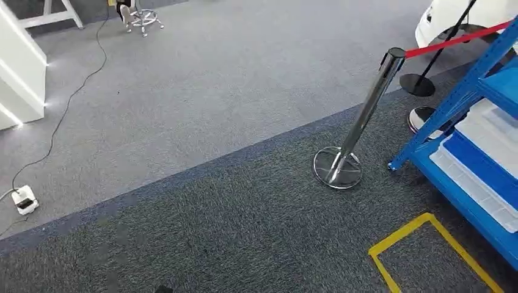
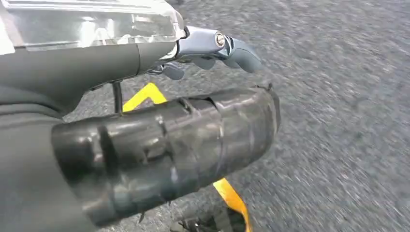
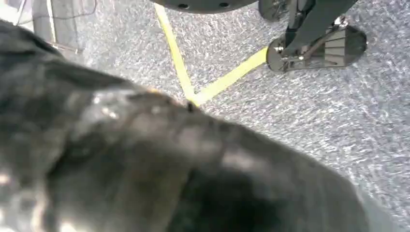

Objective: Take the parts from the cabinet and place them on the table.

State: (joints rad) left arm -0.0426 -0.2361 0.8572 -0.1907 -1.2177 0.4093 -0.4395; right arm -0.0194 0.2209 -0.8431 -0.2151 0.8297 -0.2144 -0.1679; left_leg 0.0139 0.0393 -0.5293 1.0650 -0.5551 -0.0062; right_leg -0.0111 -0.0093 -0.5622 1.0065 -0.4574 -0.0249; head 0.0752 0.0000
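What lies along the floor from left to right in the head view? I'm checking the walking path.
White power strip → chrome stanchion post → yellow floor tape → blue shelving rack.

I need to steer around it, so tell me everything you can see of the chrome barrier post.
The chrome barrier post is a shiny metal pole that looks tilted in the head view, on a round mirror-like base resting on the dark carpet. A red belt runs from its dark cap. It stands apart from the blue rack.
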